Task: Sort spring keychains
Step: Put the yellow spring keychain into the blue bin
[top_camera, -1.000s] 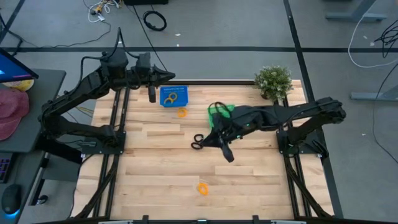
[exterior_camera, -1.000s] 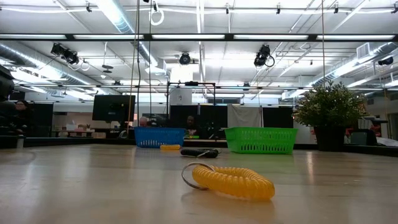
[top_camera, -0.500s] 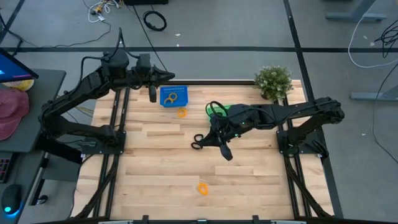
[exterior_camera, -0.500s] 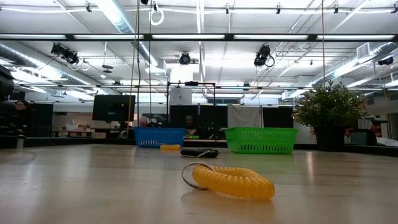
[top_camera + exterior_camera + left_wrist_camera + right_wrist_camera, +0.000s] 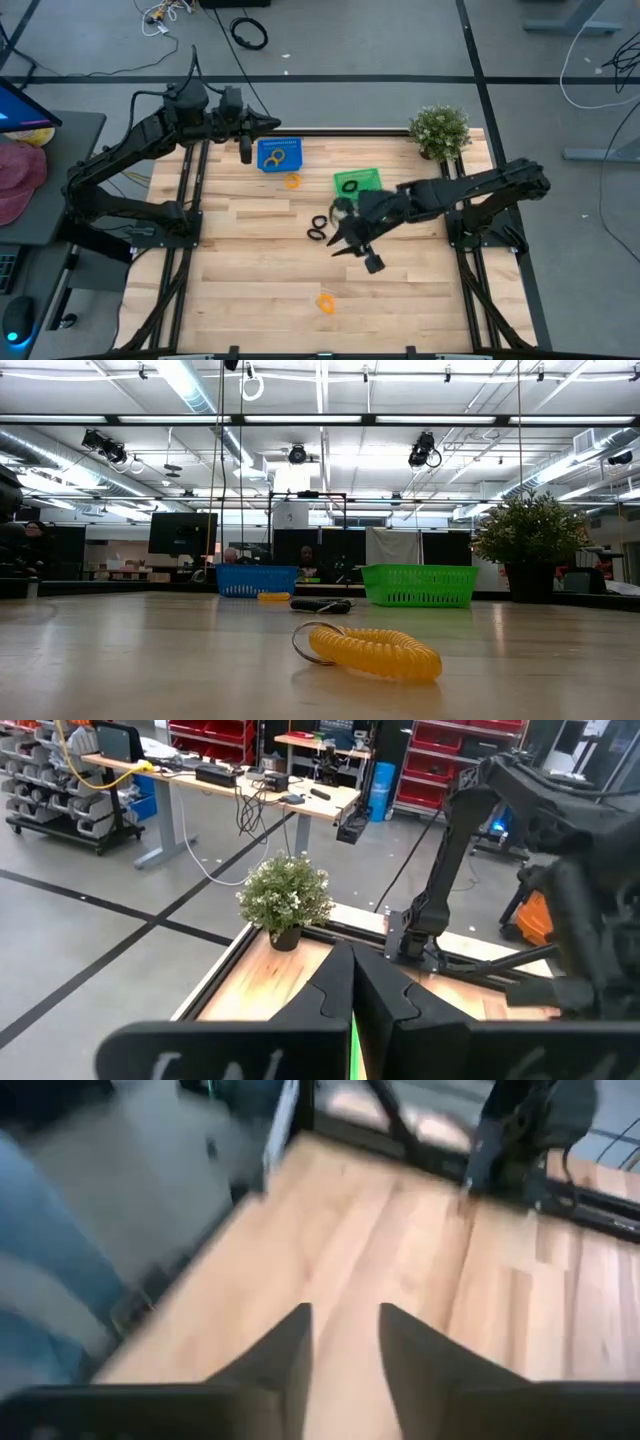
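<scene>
From above, we take the green basket (image 5: 357, 181) as our landmark. A black keychain (image 5: 349, 186) lies inside it. The right gripper (image 5: 345, 240) hangs over the table (image 5: 250, 270) just in front of the green basket, toward the left arm's side. Another black keychain (image 5: 318, 227) lies on the wood beside this gripper, apart from its fingers. Well to the left of the green basket stands the blue basket (image 5: 279, 154), with an orange keychain (image 5: 277, 156) in it. A second orange keychain (image 5: 292, 181) lies just before the blue basket. A third orange keychain (image 5: 326, 301) lies far in front of the green basket, near the table's front edge. The left gripper (image 5: 272, 123) waits behind the blue basket. The plant (image 5: 439, 130) stands right of the green basket.

In the low view, the third orange keychain (image 5: 368, 649) lies close to us, and the green basket (image 5: 419, 584) stands behind it.

In the left wrist view, the fingers (image 5: 330, 990) are pressed together, with nothing between them.

In the right wrist view, the fingers (image 5: 285, 1352) stand apart with bare wood between them, so this gripper is released and grasps nothing.
</scene>
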Robot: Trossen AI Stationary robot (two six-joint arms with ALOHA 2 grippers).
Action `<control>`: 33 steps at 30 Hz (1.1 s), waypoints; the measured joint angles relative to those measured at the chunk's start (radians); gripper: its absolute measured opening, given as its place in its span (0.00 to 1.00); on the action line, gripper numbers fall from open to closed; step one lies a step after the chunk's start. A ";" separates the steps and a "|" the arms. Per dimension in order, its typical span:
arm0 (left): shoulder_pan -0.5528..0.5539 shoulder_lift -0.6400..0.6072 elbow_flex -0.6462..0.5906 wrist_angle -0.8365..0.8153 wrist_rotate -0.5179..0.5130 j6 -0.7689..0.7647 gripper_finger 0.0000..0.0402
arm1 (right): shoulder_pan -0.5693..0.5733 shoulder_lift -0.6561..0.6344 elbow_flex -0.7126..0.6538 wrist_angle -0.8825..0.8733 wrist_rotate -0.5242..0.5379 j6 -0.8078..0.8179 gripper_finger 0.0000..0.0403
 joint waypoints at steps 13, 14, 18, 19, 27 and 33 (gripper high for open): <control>0.000 0.000 0.000 -0.106 0.002 0.017 0.01 | 0.175 0.273 0.000 0.057 0.215 0.074 0.55; 0.000 0.000 0.000 -0.118 0.004 0.017 0.01 | 0.181 0.297 0.000 0.064 0.215 0.109 0.55; 0.000 0.000 0.000 -0.148 0.004 0.019 0.01 | 0.197 0.383 0.000 0.094 0.218 0.224 0.53; 0.000 0.000 0.000 -0.150 0.004 0.019 0.01 | 0.200 0.407 0.000 0.101 0.218 0.246 0.53; -0.002 0.000 0.000 -0.161 0.004 0.016 0.01 | 0.208 0.524 0.000 0.084 0.218 0.372 0.52; -0.001 0.000 0.000 -0.162 0.004 0.015 0.01 | 0.205 0.558 0.000 0.082 0.221 0.376 0.52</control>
